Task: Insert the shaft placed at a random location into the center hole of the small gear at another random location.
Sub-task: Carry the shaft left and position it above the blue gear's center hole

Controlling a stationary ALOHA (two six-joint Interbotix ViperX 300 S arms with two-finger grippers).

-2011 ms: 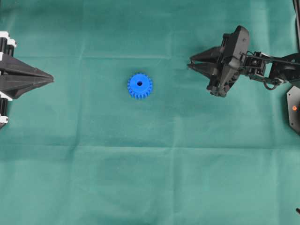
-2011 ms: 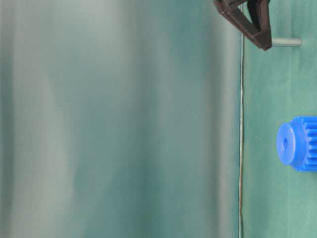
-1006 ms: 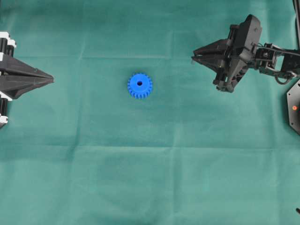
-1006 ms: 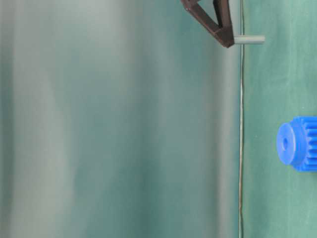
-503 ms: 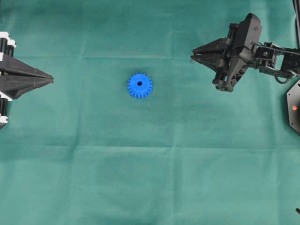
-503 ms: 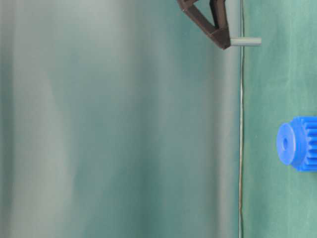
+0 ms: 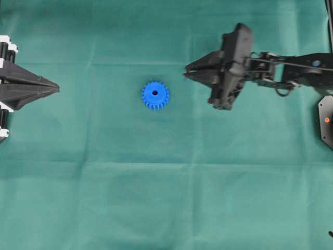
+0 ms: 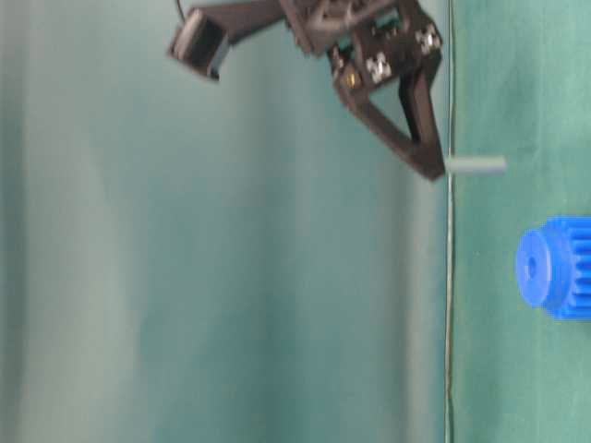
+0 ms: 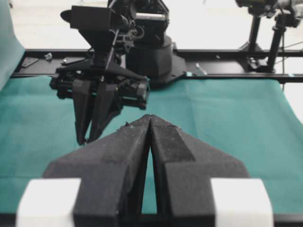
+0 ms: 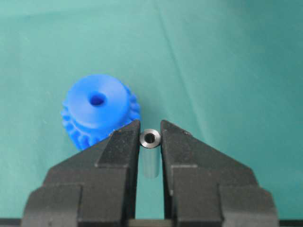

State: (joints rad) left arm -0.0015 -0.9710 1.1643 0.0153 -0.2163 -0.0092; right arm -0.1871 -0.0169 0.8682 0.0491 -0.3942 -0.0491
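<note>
surface: we see a green cloth [image 7: 166,182] covering the whole surface, with faint fold lines across it.
small gear: we find the blue small gear [image 7: 155,95] lying flat on the cloth, left of centre in the overhead view, hub facing up. in the right wrist view it sits in the left middle of the frame [image 10: 98,111], just beyond the jaw tips.
center hole: we note the center hole [image 10: 97,99] is dark, round and unobstructed; nothing is in it.
right gripper: we see the right gripper [image 7: 188,70] in the upper middle-right of the overhead view, tips pointing toward the gear and apart from it. its jaws are drawn in to a narrow gap and clamp the shaft between them.
shaft: we observe the silver-grey shaft [image 10: 150,157] pinched between the right jaws, its hollow end face toward the camera in the wrist view. in the table-level view the shaft [image 8: 476,165] sticks out from the jaw tip in the upper right of the frame, clear of the gear [image 8: 552,279] at the right edge; that view appears turned sideways.
left gripper: we see the left gripper [image 7: 54,88] at the left edge of the overhead view, well apart from the gear. in its own wrist view the jaws are pressed together tip to tip with nothing between them [image 9: 149,118].
</note>
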